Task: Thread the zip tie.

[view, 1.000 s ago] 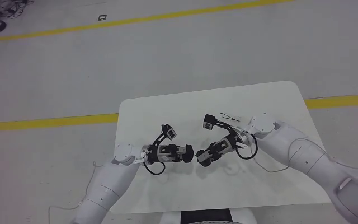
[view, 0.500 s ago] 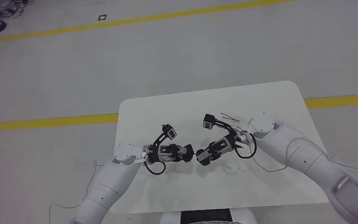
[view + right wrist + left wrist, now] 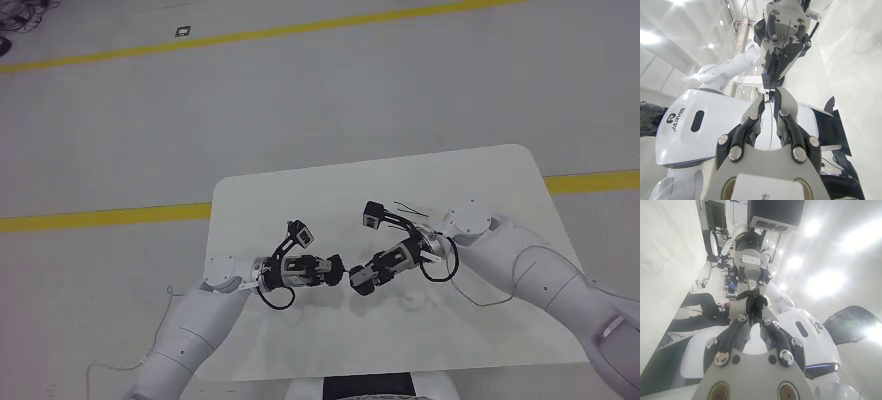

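Above the middle of the white table (image 3: 480,180) my two grippers meet tip to tip. My left gripper (image 3: 337,267) is shut on a thin black zip tie (image 3: 770,85), whose short free end pokes out of the black pads (image 3: 780,62) toward the other arm. Another stretch of the tie (image 3: 787,30) runs back across the left palm. My right gripper (image 3: 771,96) is open by a narrow gap just in front of that free end. In the left wrist view my left gripper (image 3: 754,306) is pinched together, with the right gripper (image 3: 751,289) directly beyond it.
Spare black zip ties (image 3: 410,210) lie on the table behind the right arm. A thin cable (image 3: 480,300) loops on the table under the right forearm. The table's near edge lies well behind both grippers.
The left wrist has drawn back slightly to the left. The two grippers remain almost tip to tip.
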Controlling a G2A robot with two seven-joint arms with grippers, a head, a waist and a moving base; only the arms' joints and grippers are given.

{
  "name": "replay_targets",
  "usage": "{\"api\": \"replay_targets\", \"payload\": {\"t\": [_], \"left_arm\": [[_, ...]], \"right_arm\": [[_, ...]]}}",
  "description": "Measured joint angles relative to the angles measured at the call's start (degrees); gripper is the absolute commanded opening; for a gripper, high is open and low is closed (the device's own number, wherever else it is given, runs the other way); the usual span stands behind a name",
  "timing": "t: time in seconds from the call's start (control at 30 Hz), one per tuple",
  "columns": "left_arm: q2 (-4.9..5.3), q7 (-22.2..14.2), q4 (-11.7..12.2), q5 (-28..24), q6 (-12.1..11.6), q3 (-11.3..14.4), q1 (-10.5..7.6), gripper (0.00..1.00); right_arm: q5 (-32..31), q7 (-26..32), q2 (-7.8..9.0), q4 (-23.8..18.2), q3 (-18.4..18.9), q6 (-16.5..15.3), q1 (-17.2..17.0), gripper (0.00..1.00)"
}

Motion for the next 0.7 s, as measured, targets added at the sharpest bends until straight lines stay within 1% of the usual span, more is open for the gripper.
{"api": "replay_targets", "payload": {"t": [0.2,0.3,0.4,0.5,0.57,0.63,0.7], "left_arm": [[0.37,2.0,0.1,1.1,-0.9,-1.1,0.33,0.00],[0.56,3.7,0.3,2.0,-1.6,-1.7,0.54,0.00],[0.76,7.7,0.1,4.3,-2.5,-2.4,0.91,0.00],[0.99,12.8,-0.6,8.2,-3.4,-3.0,1.42,0.00],[1.23,17.7,-1.3,12.8,-4.0,-3.4,1.88,0.00],[1.27,21.7,-3.0,15.7,-4.1,-3.6,2.76,0.00],[1.26,22.8,-3.7,15.8,-4.0,-3.8,3.14,0.00]], "right_arm": [[-1.4,0.0,1.32,-0.2,2.9,0.0,-0.9,1.00],[-2.1,0.0,2.19,0.1,4.9,0.0,-1.6,1.00],[-3.6,-0.5,2.99,0.9,7.3,0.0,-2.3,1.00],[-7.6,-4.6,3.79,1.2,9.7,0.0,-3.3,1.00],[-10.6,-8.2,4.37,0.2,11.2,0.0,-4.3,1.00],[-12.5,-11.1,4.91,-1.4,12.8,0.0,-5.4,1.00],[-12.9,-11.8,5.03,-1.8,13.2,0.0,-5.6,1.00]]}}
